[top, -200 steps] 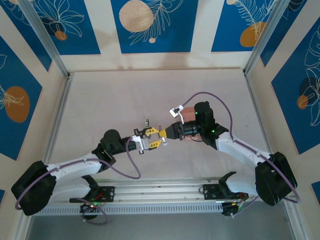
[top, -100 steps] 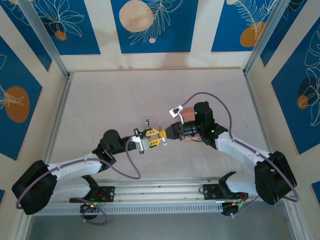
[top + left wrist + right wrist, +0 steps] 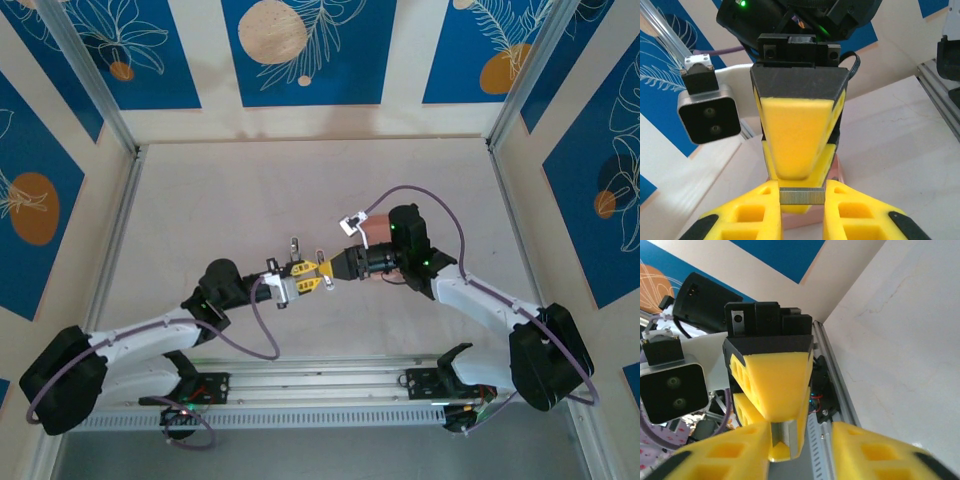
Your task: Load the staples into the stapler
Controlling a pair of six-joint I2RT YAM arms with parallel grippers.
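The table (image 3: 250, 190) is pale and flat. Walls stand around it with big blue panels (image 3: 308, 50). One panel has a peach circle (image 3: 272, 32) and white leaves. The left wall has an orange circle (image 3: 33, 207). A shiny metal rail (image 3: 320, 385) runs along the near edge.

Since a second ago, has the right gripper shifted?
No. In the top view the right gripper sits at the same spot relative to the front rail as before, with no drift either way.

Staples (image 3: 801, 196) now tight in the left hand (image 3: 801, 200); right hand (image 3: 800, 435) newly ajar.
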